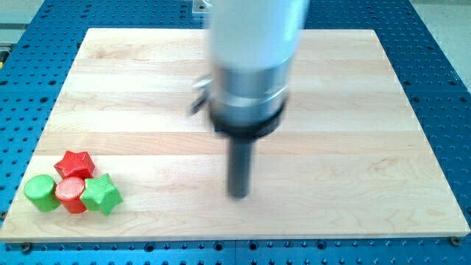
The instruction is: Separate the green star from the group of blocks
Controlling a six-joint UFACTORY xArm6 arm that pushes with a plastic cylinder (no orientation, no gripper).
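A green star [101, 194] sits at the right end of a tight group of blocks near the view's bottom left corner of the wooden board [353, 88]. It touches a red round block [71, 193]. A red star [76, 164] sits just above them and a green round block [42, 192] is at the group's left. My tip [238, 194] rests on the board at the view's middle bottom, well to the right of the green star and apart from every block. The rod is blurred.
The arm's pale wrist and dark collar [246, 110] hang over the board's middle. A blue perforated table [441, 59] surrounds the board. The board's bottom edge lies close below the blocks.
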